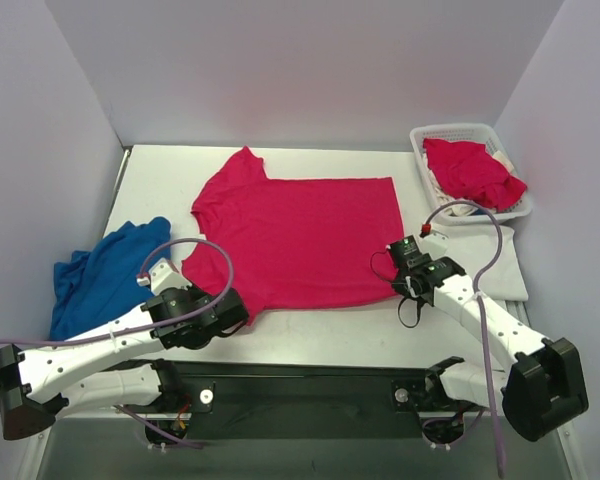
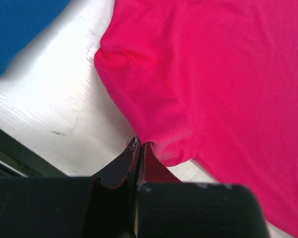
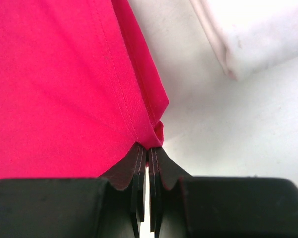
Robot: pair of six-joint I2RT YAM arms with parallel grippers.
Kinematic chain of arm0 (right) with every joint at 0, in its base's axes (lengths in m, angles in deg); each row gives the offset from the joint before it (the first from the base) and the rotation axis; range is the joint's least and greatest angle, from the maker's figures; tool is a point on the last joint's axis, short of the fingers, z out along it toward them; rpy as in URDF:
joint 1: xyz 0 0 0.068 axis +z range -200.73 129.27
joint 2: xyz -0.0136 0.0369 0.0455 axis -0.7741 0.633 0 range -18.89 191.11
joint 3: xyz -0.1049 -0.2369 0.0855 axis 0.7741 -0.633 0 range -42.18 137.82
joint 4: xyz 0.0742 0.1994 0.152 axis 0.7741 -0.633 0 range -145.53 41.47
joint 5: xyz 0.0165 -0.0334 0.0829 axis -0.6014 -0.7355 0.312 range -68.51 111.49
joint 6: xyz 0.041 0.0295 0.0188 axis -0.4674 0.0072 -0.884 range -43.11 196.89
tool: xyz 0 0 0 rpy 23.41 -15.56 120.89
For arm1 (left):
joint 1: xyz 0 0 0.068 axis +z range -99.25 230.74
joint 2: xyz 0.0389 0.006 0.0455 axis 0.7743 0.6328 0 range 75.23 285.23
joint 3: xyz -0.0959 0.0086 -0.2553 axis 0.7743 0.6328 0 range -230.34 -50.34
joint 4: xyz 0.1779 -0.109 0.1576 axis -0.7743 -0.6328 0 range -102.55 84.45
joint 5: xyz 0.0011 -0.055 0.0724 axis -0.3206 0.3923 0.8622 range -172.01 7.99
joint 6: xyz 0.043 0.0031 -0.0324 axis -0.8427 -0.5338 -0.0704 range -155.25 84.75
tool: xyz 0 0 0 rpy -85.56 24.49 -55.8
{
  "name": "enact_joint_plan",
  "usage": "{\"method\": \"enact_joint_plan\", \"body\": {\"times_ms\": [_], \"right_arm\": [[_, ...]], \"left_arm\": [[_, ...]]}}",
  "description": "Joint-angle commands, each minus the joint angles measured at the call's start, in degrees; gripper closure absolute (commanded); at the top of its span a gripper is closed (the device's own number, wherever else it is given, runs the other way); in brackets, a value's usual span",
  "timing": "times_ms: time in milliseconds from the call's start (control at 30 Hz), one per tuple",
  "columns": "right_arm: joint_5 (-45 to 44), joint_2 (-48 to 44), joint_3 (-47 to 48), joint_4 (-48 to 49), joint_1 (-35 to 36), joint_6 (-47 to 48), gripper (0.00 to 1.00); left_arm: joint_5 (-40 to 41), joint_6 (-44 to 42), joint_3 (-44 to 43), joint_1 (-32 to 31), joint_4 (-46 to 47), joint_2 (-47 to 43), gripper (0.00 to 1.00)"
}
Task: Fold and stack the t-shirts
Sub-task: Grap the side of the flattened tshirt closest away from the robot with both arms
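Tee (image 1: 295, 240) pinkish-red, flat, w/ few wrinkles

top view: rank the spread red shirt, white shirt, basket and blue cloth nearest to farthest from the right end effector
1. spread red shirt: its near right corner is pinched in the right end effector.
2. white shirt: just to the right.
3. basket: back right corner.
4. blue cloth: far left.
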Motion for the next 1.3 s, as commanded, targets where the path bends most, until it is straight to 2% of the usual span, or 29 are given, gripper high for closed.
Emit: {"method": "enact_joint_plan", "body": {"times_ms": [0,267,500,533,633,667,700,800,867,967,1267], "right_arm": [[-3.0,-3.4,0.0,-6.6,0.9,-1.9,1.00],[-3.9,-6.3,0.3,-8.1,1.5,-2.7,1.00],[-5.0,-2.8,2.2,-8.1,1.3,-2.6,1.00],[-5.5,-2.3,2.3,-8.0,1.1,-2.6,1.00],[-5.8,-1.5,3.3,-7.3,0.7,-1.9,1.00],[-6.1,-1.3,3.6,-6.8,0.6,-1.7,1.00],[-6.2,-1.0,4.4,-6.6,0.3,-1.1,1.00],[-7.0,0.4,6.3,-5.8,0.0,-0.4,1.00],[-7.1,1.9,7.2,-4.9,-0.3,0.4,1.00],[-7.2,4.4,9.2,-3.9,-0.7,1.2,1.00],[-7.8,11.2,14.1,-2.3,-1.9,2.8,1.00]], "left_arm": [[4.1,2.1,-3.2,-0.3,-14.9,-2.0,1.00],[9.6,0.1,-6.0,0.2,-15.0,-3.4,1.00],[14.7,-3.7,-11.6,5.1,-14.3,0.9,1.00],[15.0,-6.2,-12.0,6.8,-13.6,1.0,1.00],[15.2,-17.3,-12.4,11.5,-5.4,0.6,1.00],[14.8,-20.9,-11.7,12.8,1.4,-0.1,1.00],[13.5,-29.0,-11.1,14.1,5.4,-0.5,1.00],[9.1,-41.9,-9.4,19.6,19.3,-1.3,1.00],[7.0,-45.5,-9.3,23.0,25.3,0.0,1.00],[4.1,-50.0,-10.9,25.6,29.5,3.2,1.00],[-2.7,-57.4,-13.7,29.7,38.1,10.4,1.00]]}}
